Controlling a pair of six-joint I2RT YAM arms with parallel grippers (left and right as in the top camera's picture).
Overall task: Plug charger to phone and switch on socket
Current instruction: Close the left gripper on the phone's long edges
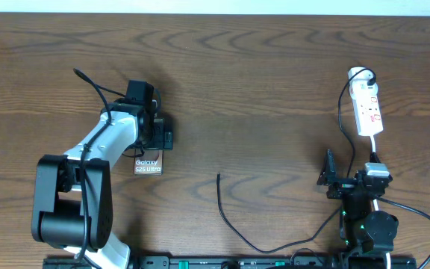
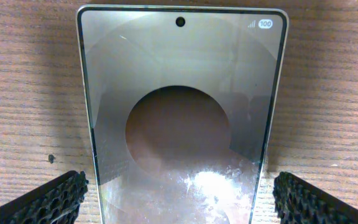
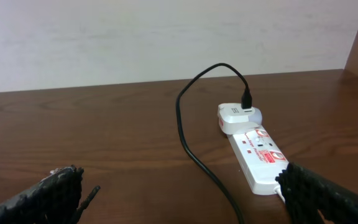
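The phone (image 1: pixel 147 166) lies flat on the wooden table, with white "Galaxy S25 Ultra" lettering showing. In the left wrist view its screen (image 2: pixel 179 93) fills the middle. My left gripper (image 1: pixel 157 139) (image 2: pixel 179 196) is open, one finger on each side of the phone, with gaps to its edges. The white socket strip (image 1: pixel 369 108) (image 3: pixel 257 155) lies at the far right. The black charger cable (image 1: pixel 234 228) (image 3: pixel 191 152) runs from an adapter in the strip, and its free plug end (image 1: pixel 218 177) lies loose mid-table. My right gripper (image 1: pixel 351 173) (image 3: pixel 179 196) is open and empty just short of the strip.
A white adapter (image 3: pixel 235 117) sits plugged into the strip's far end. The strip's white lead (image 1: pixel 376 153) runs back toward the right arm. A pale wall stands behind the table's far edge (image 3: pixel 166 78). The arm bases stand at the front edge.
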